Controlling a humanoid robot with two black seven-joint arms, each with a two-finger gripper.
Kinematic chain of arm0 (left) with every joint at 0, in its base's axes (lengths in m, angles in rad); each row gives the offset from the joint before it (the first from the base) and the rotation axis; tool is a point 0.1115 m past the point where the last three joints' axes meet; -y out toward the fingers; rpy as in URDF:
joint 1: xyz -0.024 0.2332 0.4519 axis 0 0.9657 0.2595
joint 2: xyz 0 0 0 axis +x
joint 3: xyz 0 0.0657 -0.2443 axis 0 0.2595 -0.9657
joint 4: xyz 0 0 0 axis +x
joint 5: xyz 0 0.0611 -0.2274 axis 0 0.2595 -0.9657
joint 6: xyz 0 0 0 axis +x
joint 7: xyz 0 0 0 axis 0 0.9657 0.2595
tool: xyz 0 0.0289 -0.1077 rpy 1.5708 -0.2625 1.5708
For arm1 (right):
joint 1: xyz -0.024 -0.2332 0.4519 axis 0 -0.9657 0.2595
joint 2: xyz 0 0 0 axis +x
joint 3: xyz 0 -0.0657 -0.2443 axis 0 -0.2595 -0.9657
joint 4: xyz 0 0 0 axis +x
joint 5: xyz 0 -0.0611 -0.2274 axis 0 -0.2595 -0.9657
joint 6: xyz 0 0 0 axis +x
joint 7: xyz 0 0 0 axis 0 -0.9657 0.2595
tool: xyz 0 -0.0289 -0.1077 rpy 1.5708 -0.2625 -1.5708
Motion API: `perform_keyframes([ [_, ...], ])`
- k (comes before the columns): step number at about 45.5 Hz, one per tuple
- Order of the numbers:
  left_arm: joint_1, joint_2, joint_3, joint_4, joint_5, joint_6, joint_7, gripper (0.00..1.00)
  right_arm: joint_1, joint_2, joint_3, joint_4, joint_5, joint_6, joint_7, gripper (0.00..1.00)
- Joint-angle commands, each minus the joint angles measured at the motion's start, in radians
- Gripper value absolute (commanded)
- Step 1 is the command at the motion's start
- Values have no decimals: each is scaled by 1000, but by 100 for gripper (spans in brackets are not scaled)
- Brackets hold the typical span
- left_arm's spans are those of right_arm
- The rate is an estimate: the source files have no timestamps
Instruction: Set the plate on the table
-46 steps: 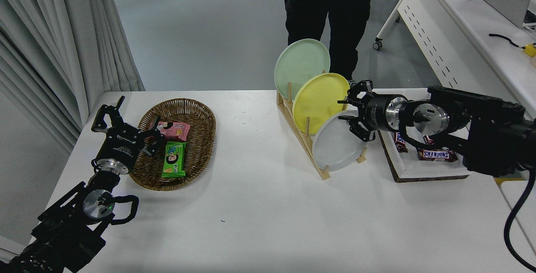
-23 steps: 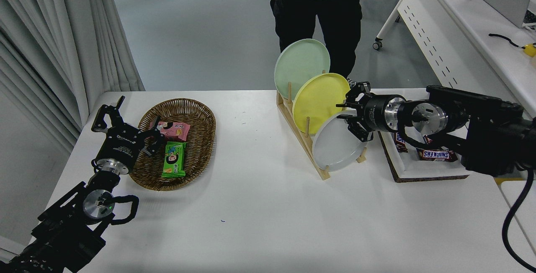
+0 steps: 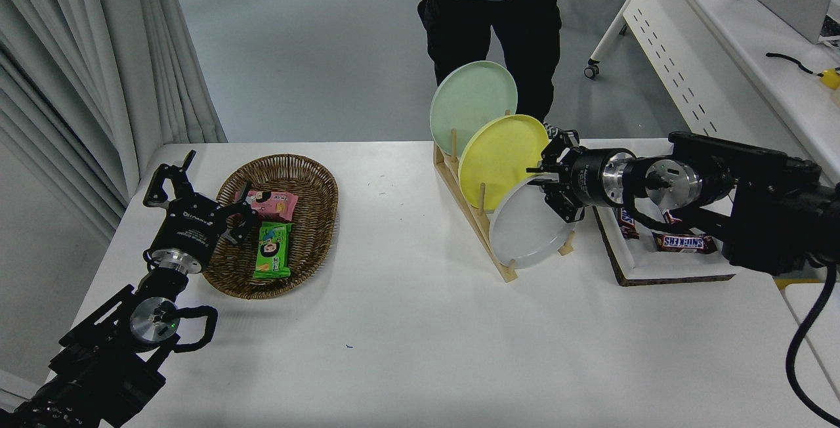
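On the table (image 3: pixel 407 323), the left gripper (image 3: pixel 197 195) rests parked with fingers spread, touching the wicker basket's (image 3: pixel 308 172) left rim. Right of the basket stands the wooden rack (image 3: pixel 472 218), holding the plate (image 3: pixel 525 231) in its nearest slot: round, plain pale grey-white, shallow-rimmed, tilted. The right gripper (image 3: pixel 548 182) straddles the plate's upper right rim, fingers apart.

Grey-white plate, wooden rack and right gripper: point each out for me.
Grey-white plate (image 3: pixel 525 231), head view, middle of its face.
Wooden rack (image 3: pixel 489 241), head view, near base rail.
Right gripper (image 3: pixel 550 182), head view, between its fingertips, at the plate's upper rim.
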Motion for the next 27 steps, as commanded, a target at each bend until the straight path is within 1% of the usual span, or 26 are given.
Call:
perform_keyframes([
  [1,0,0,0,-1,1,0,0,100,0,0,5,0,-2,0,-12,13],
  [14,0,0,0,-1,0,0,0,100,0,0,11,0,-5,0,-22,12],
  [17,0,0,0,-1,0,0,0,100,0,-2,11,0,-5,0,-24,9],
  [24,0,0,0,-1,0,0,0,100,-1,-3,25,0,-11,0,-33,8],
  [27,0,0,0,1,0,0,0,100,0,-5,26,0,-11,0,-41,5],
])
